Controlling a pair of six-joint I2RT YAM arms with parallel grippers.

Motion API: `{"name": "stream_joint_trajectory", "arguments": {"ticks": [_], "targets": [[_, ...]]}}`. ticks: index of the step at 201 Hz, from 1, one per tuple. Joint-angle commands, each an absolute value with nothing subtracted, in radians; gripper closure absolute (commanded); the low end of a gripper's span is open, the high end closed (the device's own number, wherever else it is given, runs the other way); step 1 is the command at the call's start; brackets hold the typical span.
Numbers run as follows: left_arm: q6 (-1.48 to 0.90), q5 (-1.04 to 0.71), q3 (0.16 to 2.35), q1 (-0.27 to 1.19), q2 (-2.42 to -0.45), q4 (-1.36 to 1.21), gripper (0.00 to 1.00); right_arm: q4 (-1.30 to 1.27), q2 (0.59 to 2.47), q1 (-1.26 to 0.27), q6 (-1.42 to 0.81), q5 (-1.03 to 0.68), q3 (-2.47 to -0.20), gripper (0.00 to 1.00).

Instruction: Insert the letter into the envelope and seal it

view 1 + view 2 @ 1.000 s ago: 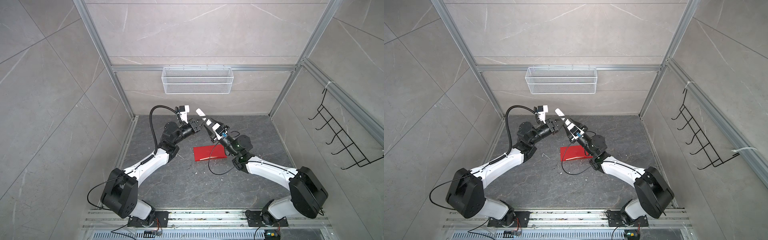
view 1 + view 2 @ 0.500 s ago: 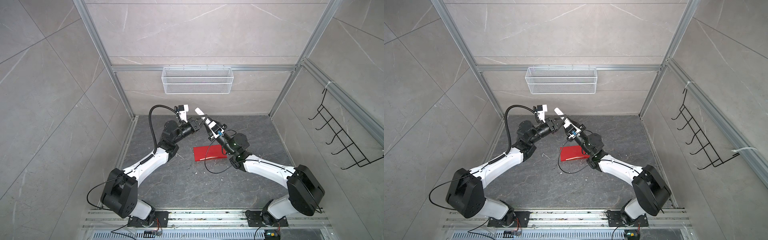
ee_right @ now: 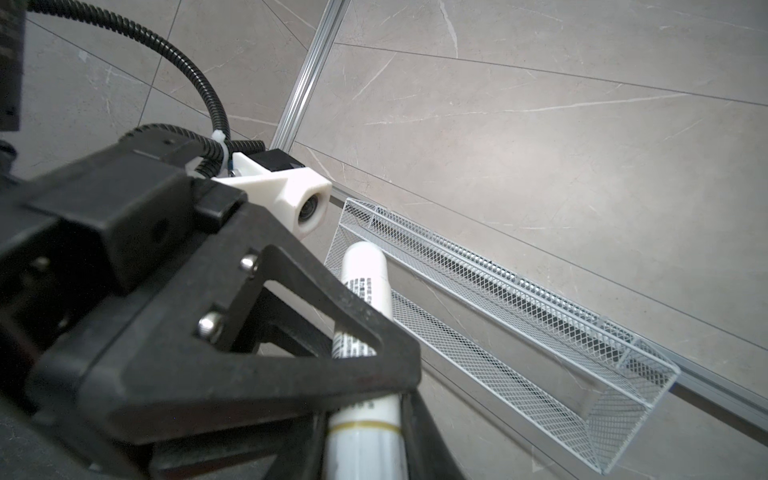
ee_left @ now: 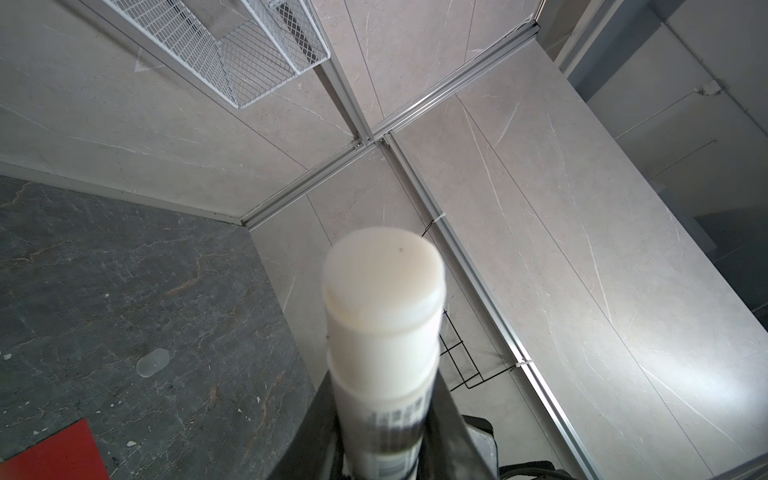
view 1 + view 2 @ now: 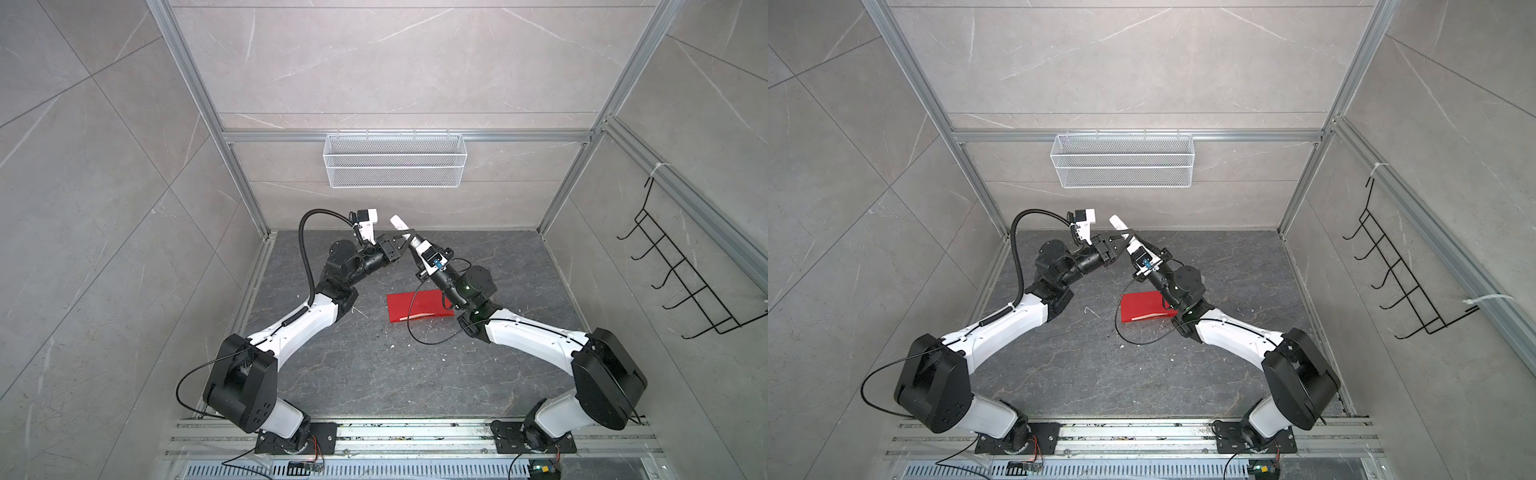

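Envelope (image 5: 400,309) flat on table (image 5: 374,374), apart frm raised right end effector (image 5: 411,245).

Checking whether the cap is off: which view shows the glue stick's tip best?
Left wrist view: the glue stick points its bare tip at the camera, close. Right wrist view shows only its printed side; both top views show it small and distant.

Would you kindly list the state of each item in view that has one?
glue stick: uncapped, held up off the table
left gripper: fingers shut on the glue stick
right gripper: fingers shut on the glue stick
clear cap: off, lying loose on the table
envelope: flat on the table, untouched; flap unclear
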State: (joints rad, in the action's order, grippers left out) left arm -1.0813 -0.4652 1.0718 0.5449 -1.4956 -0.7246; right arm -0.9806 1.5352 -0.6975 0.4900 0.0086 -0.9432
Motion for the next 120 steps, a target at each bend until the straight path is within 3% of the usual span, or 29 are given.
{"name": "stream_joint_trajectory", "arguments": {"ticks": [1,34,54,80,120], "targets": [[-0.971,-0.543,1.097,0.569,-1.463,-0.736,0.74,-0.891,1.504,-0.693,0.466,0.067,-0.969,1.0],[-0.826,-0.525,1.095,0.566,-1.408,-0.63,0.41,-0.802,1.439,-0.69,0.453,0.08,-0.952,1.0],[-0.744,-0.511,1.094,0.563,-1.369,-0.569,0.26,-0.741,1.4,-0.683,0.445,0.08,-0.946,1.0],[-0.574,-0.524,1.111,0.547,-1.312,-0.442,0.23,-0.632,1.346,-0.659,0.401,0.04,-0.949,1.0],[0.022,-0.449,1.125,0.54,-1.157,-0.113,0.21,-0.282,1.252,-0.565,0.277,-0.159,-1.028,1.0]]}}
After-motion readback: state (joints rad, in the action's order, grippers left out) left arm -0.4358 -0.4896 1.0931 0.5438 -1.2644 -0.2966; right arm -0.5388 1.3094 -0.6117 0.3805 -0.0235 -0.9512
